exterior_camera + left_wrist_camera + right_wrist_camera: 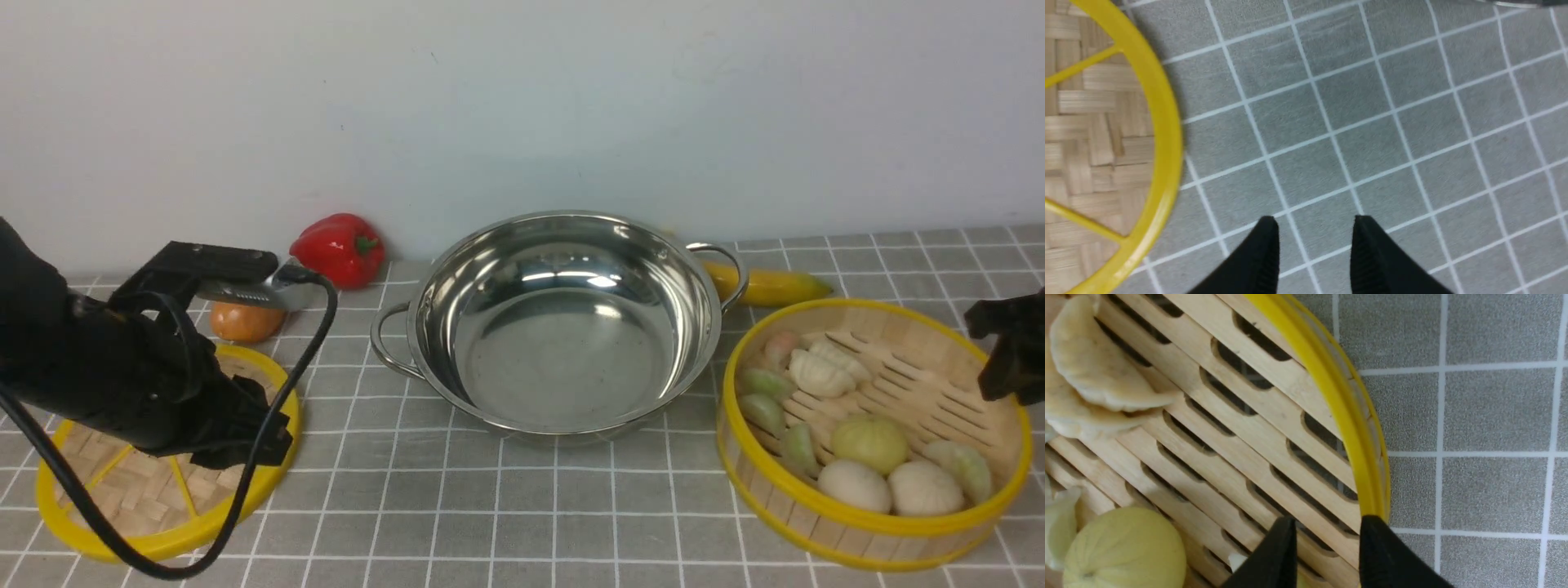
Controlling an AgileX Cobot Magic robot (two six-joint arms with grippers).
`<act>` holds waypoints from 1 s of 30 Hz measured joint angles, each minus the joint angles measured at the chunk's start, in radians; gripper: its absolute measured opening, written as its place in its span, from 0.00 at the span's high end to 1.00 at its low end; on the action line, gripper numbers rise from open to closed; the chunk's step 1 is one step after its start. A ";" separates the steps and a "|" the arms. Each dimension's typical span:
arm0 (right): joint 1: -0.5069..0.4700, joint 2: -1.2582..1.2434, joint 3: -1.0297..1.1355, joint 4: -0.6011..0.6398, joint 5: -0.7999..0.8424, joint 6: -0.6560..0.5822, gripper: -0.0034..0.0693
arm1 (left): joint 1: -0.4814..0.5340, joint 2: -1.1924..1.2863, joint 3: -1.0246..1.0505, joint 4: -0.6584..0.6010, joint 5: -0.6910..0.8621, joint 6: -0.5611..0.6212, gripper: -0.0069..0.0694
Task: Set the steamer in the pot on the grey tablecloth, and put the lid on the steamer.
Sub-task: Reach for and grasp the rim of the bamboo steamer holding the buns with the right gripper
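Nothing of the job is done yet, as I read it. The pot sits empty on the grey tablecloth, so I'll place everything else from it.

The steamer stands on the cloth just to the right of the pot and clear of it. It is loaded with dumplings and buns. The lid lies flat on the cloth to the left of the pot, well apart from it.

My right gripper is at the steamer's rim on the side away from the pot. Its jaws are apart: one finger is over the slatted floor and the other is right at the yellow rim. I can't tell whether it touches the rim yet, and it is not clamped.

My left gripper hovers over bare cloth beside the lid's edge on the pot side, jaws apart with nothing between them.

Still to do: grip the steamer wall, lift it level so the food stays put, seat it in the pot, then fetch the lid and cap it.

A red bell pepper and a banana lie behind the pot, out of my way.
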 joint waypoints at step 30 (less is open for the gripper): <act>0.002 0.099 -0.002 -0.104 -0.060 0.062 0.86 | 0.000 -0.030 0.000 0.436 -0.015 -0.472 0.59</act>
